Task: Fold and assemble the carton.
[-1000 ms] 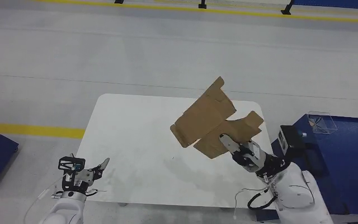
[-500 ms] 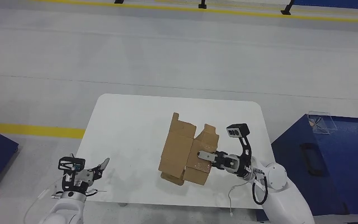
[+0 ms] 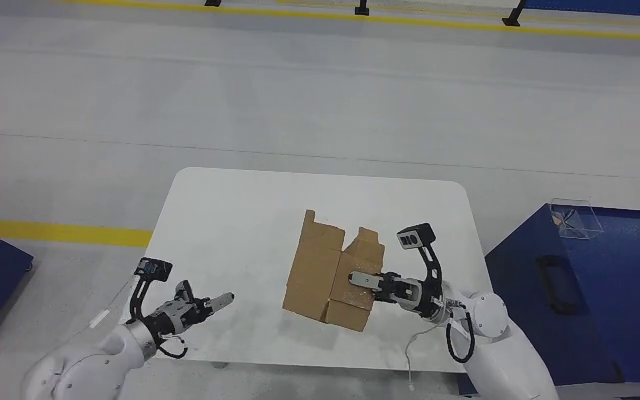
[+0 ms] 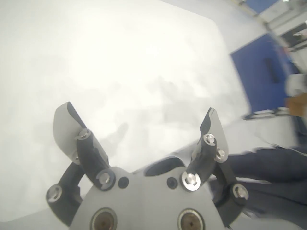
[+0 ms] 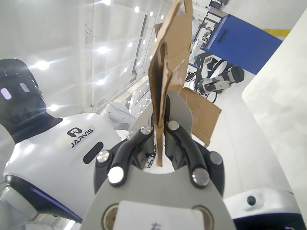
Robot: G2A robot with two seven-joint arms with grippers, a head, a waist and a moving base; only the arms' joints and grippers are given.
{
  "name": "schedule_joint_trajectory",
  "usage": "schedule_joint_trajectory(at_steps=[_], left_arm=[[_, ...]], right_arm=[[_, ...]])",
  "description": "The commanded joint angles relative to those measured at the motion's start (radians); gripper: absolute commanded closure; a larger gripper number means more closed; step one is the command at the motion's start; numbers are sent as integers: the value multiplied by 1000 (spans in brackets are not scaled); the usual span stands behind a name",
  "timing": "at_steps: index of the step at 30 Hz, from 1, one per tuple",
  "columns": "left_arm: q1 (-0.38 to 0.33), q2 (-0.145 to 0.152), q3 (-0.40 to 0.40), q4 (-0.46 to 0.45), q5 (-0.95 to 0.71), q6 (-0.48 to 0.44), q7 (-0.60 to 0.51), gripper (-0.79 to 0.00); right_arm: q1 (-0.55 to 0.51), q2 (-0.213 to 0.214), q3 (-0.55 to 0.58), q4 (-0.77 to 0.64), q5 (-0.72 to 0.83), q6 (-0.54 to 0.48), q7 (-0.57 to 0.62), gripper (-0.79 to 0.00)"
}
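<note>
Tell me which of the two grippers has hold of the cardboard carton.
The right gripper: it is shut on the edge of the flattened carton. The left gripper is open and empty, apart from the carton, over the table.

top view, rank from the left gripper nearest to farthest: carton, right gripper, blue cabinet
1. carton, in the middle, closest to the left gripper.
2. right gripper, shut on the carton's far side.
3. blue cabinet, off the right edge of the table.
</note>
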Motion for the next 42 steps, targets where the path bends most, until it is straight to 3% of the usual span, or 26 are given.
schedule_joint_trajectory(at_steps=[1,3,5,8,12,14,18,21,23,30,31,32,42], left_arm=[[-74,7,-5,68,-415,67,-282,-785],[-147,11,-8,153,-639,129,-424,-785],[-195,14,10,228,-731,143,-514,-785],[-232,15,61,281,-787,129,-602,-785],[-218,17,132,260,-768,94,-602,-785],[-213,19,165,247,-749,94,-600,-625],[-212,20,202,239,-736,81,-584,-379],[-212,23,205,239,-749,73,-578,-246],[-209,25,203,241,-761,67,-573,0],[-206,30,204,252,-793,71,-570,0],[-206,30,204,252,-793,71,-570,0],[-206,30,204,252,-793,71,-570,0],[-206,30,204,252,-793,71,-570,0]], right_arm=[[11,-4,-28,22,1,4,19,0],[21,-8,-60,40,6,9,44,0],[31,-13,-93,57,-10,11,59,0],[43,-21,-139,75,-49,-9,57,0],[58,-33,-191,94,-51,-27,56,0],[65,-38,-215,100,-51,-34,56,0],[75,-46,-245,106,-60,-42,50,0],[80,-48,-254,112,-65,-44,46,0],[81,-50,-260,114,-59,-42,54,0],[87,-51,-267,120,-71,-44,62,0],[87,-51,-267,120,-71,-44,62,-526],[87,-51,-267,120,-71,-44,62,-785],[87,-51,-267,120,-71,-44,62,-785]])
